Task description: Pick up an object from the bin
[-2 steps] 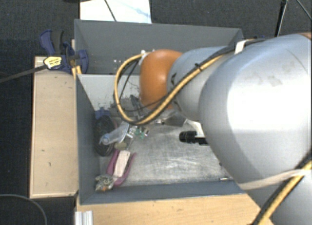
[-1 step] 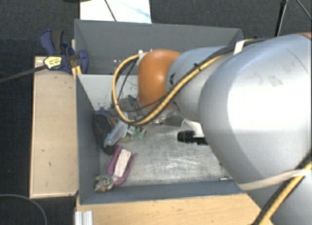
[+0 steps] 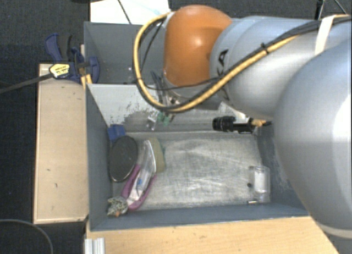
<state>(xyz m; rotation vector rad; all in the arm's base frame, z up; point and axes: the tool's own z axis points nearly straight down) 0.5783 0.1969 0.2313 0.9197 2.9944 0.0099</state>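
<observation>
Progress: nothing was seen lifted; the pick was judged not yet made, with both grasp and lift left to do.
Hand (image 3: 158,116): glimpsed under the orange wrist cover (image 3: 190,44), beyond the dark disc (image 3: 122,158) toward the far wall; whether spread or pressed together could not be told.
Bin (image 3: 220,214): grey sheet metal, its floor scuffed and dull.
Dark disc: flat, round, matt grey-black, judged hard.
Blue piece (image 3: 115,132): small, touching the disc's far edge; noted as farther from the hand than the olive pad.
Olive pad (image 3: 158,154): oblong, soft-looking, just right of the disc.
Pink-and-clear packet (image 3: 140,178): long, glossy, laid against the disc's right side.
Crumpled scrap (image 3: 116,206): small, just on the near side of the disc.
Clear vial (image 3: 257,181): see-through, well apart from the disc, to its right.
Black cylinder (image 3: 234,123): ribbed, well right of the disc; whether loose or part of the robot could not be told.
</observation>
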